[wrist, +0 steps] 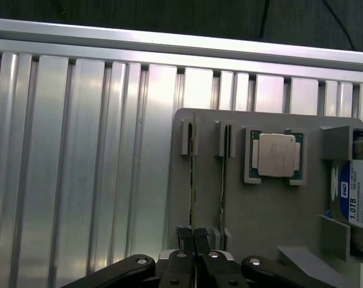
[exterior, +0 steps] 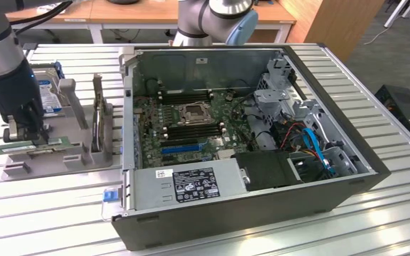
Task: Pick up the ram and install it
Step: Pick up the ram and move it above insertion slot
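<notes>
1 ram (exterior: 59, 142) on edge in grey holder (wrist: 271, 210), slot farther from silver chip (wrist: 277, 155). Found gripper (wrist: 193, 237) pinching its upper edge, jaws pressed nearly together. Risk: slip or twist from narrow grip on thin board; jam in slot if pulled off-square.

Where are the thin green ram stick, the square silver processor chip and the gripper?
thin green ram stick (exterior: 59, 143): exterior view, its green face.
square silver processor chip (wrist: 276, 155): wrist view, lid centre.
gripper (wrist: 193, 233): wrist view, between its fingertips.

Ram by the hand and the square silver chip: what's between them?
In the wrist view, another thin stick, slotted in the grey holder.
</notes>
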Motion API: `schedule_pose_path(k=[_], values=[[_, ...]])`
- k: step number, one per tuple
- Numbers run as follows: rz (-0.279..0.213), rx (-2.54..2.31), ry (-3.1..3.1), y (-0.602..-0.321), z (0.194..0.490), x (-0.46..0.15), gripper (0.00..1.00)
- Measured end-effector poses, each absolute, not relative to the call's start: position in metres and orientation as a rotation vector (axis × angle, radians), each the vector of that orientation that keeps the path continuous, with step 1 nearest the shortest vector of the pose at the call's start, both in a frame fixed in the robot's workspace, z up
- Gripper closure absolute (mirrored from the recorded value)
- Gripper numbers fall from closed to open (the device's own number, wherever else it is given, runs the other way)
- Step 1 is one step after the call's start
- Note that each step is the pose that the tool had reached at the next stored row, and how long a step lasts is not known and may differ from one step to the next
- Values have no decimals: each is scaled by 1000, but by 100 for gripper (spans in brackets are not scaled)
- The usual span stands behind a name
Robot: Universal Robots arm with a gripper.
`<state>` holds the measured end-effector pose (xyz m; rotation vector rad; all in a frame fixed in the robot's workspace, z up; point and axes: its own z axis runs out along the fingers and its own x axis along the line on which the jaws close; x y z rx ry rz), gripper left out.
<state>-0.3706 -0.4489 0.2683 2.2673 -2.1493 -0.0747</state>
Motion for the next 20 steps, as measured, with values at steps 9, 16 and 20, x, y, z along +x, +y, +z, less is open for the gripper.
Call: schedule_pose_path(k=[9,16,20], values=[[-75,2261,-2156,-449,283,-371,87],[-75,2258,-2160,-449,294,-371,87],[-75,2256,-2162,-449,302,-371,87]])
